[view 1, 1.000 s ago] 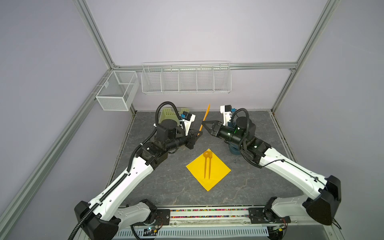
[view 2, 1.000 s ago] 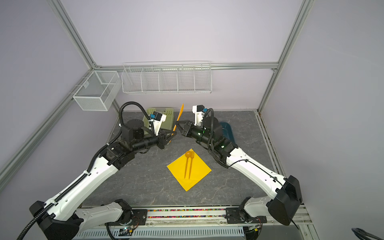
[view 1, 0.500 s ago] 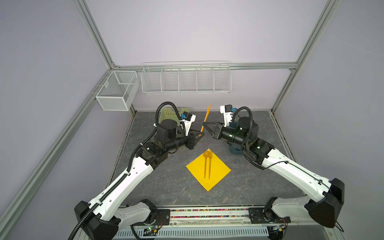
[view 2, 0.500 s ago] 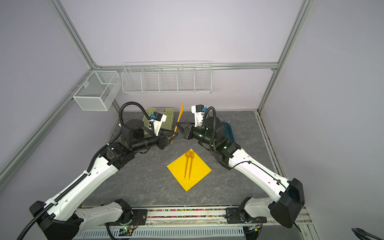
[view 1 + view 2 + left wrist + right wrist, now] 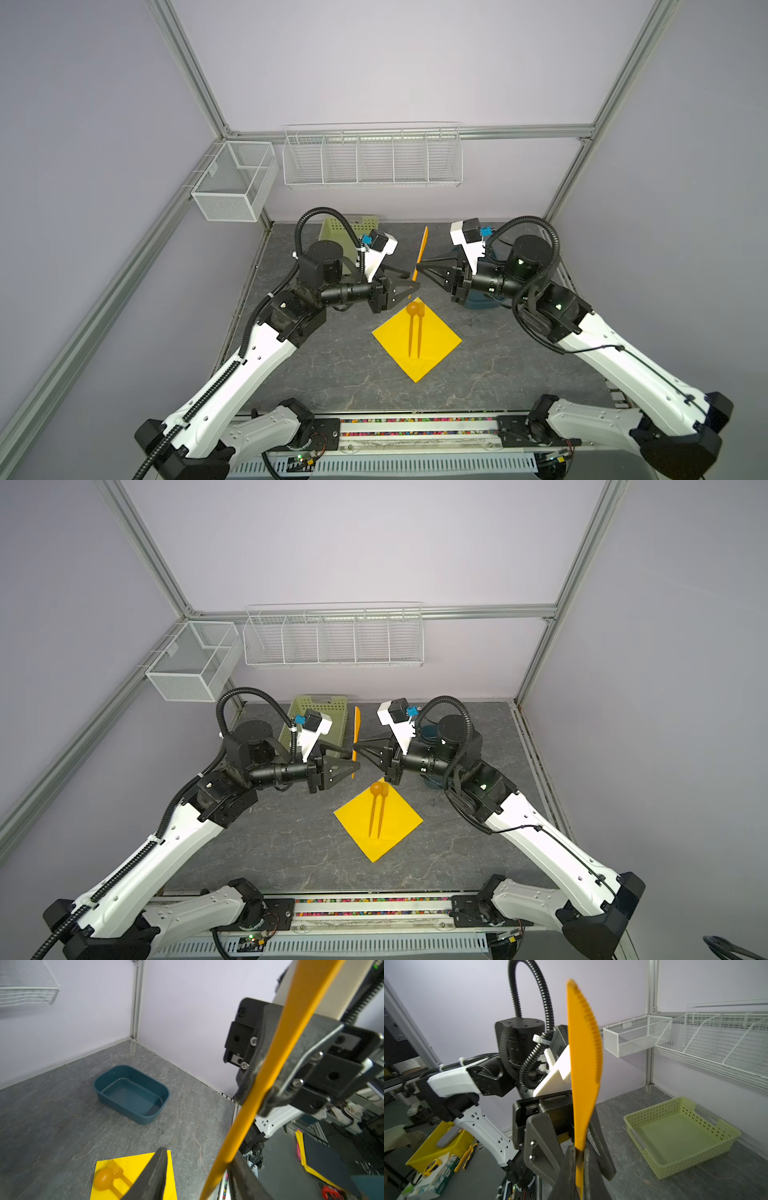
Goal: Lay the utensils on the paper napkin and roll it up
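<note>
An orange knife (image 5: 422, 249) stands nearly upright above the table's far middle, blade up. My right gripper (image 5: 419, 264) is shut on its lower handle, which shows clearly in the right wrist view with the knife (image 5: 583, 1059) between the closed fingers (image 5: 571, 1167). My left gripper (image 5: 413, 280) faces it just below with its jaws open. In the left wrist view the knife (image 5: 270, 1068) rests beside one finger (image 5: 239, 1169), and the other finger (image 5: 155, 1167) stands well apart. The yellow paper napkin (image 5: 438, 340) lies below, with a spoon (image 5: 412, 308) and a fork (image 5: 421, 318) side by side on it.
A pale green basket (image 5: 679, 1134) sits at the back left of the table. A dark blue tub (image 5: 133, 1093) lies under the right arm. White wire baskets (image 5: 370, 158) hang on the back wall, and a mesh box (image 5: 232, 183) hangs on the left.
My left gripper's jaws have opened off the knife. The right gripper has stayed shut on the handle, and the knife now stands more upright.
</note>
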`<state>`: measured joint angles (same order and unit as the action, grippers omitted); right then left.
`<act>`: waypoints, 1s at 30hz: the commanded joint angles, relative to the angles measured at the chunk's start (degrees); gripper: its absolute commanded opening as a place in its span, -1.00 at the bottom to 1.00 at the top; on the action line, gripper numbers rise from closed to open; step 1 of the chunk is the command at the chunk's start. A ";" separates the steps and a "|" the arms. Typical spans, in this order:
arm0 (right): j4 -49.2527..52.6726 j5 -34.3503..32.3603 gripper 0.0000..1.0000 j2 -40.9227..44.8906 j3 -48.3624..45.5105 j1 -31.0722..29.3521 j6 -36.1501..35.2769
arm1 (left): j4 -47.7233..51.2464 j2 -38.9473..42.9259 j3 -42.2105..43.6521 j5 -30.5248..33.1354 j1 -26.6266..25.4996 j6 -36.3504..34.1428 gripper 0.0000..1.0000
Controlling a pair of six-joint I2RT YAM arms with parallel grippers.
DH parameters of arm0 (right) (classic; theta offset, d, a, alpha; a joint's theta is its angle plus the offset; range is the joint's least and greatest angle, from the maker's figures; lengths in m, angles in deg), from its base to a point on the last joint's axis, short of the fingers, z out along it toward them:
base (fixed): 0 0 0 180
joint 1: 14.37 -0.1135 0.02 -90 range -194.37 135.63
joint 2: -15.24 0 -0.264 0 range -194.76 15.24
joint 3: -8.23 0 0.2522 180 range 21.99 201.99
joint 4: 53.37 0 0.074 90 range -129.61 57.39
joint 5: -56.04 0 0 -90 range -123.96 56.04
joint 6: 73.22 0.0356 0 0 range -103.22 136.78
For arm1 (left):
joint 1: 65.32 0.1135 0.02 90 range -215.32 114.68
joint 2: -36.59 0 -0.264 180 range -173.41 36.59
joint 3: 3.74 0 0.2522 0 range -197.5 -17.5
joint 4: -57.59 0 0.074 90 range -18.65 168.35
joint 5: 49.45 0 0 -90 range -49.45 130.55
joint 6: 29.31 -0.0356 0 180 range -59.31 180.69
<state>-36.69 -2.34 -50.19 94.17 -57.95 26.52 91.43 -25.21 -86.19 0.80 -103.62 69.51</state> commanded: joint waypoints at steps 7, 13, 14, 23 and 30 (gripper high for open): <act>7.43 13.68 -0.87 0.48 4.71 0.15 -5.65 | -0.68 0.90 -5.64 -14.48 0.07 -2.74 0.00; 7.44 15.34 -0.87 0.21 5.50 0.16 -4.25 | 1.11 0.88 -7.05 -16.00 0.07 -4.31 -0.11; 7.22 15.63 -0.87 0.21 5.58 0.16 -3.95 | 2.30 0.82 -7.39 -16.40 0.07 -5.08 -0.12; 2.11 20.94 -0.87 -0.55 6.09 0.12 1.32 | 5.31 1.24 -7.82 -19.88 0.07 -8.77 -0.22; 0.84 22.17 -0.87 -1.02 6.11 -0.12 3.44 | 0.54 1.57 -6.99 -21.68 0.07 -6.29 -0.25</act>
<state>-33.48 17.40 -50.74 98.94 -57.97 28.79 94.55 -24.62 -92.94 -18.76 -103.62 63.19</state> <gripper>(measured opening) 0.082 0.379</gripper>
